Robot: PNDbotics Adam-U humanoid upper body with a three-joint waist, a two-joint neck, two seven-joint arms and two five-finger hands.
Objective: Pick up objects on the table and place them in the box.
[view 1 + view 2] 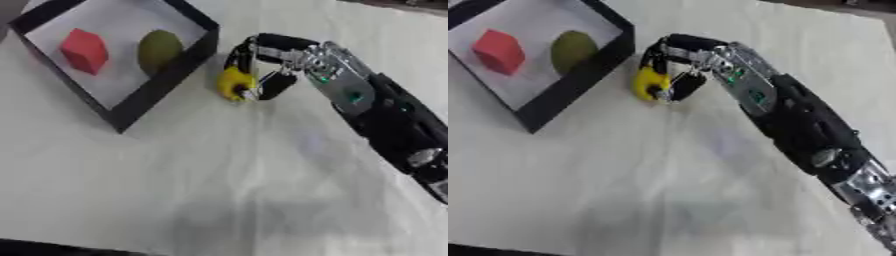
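Counter (pixel 219 200): white, fills most of frame. Box (pixel 166 75): black-walled, white floor, upper left of frame; holds red block (pixel 85 50) and olive-green rounded obj. (pixel 159 50), apart from each other. Right robot hand (pixel 267 65): upper centre, fingers curled round yellow object (pixel 233 82), just beside the box's right wall, outside it. Left robot hand not in view.

Risk: the object looks close to the wall; if carried across low, it could strike the rim and slip free, or nudge the box. Release over the green obj. could let it roll.

Labels/writing: none legible.
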